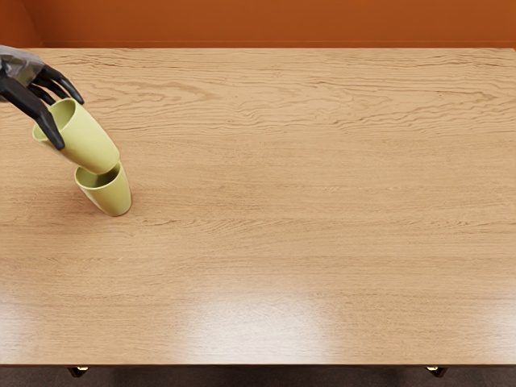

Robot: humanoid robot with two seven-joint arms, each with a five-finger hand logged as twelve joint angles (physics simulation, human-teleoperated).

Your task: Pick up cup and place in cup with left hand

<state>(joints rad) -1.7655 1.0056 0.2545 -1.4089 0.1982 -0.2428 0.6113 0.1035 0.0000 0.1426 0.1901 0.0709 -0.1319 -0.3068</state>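
The left hand (28, 74) reaches in from the left edge, clamped on the upper cup (87, 141) near its rim. One dark digit lies over the cup's near side, and the others curve along the far side. This pale yellow-green cup is tilted, its mouth toward the hand and its base down at the mouth of the lower cup (114, 197). The base overlaps the far part of that opening in the view; whether it touches the rim or has entered is impossible to tell. The lower cup, of the same color, stands mouth up on the counter (282, 193), toward its left side. The counter is light wood with a streaky grain and shiny patches along its near part. Beyond its far edge rises an orange wall (266, 24); below its near edge shows a dark floor (258, 377).
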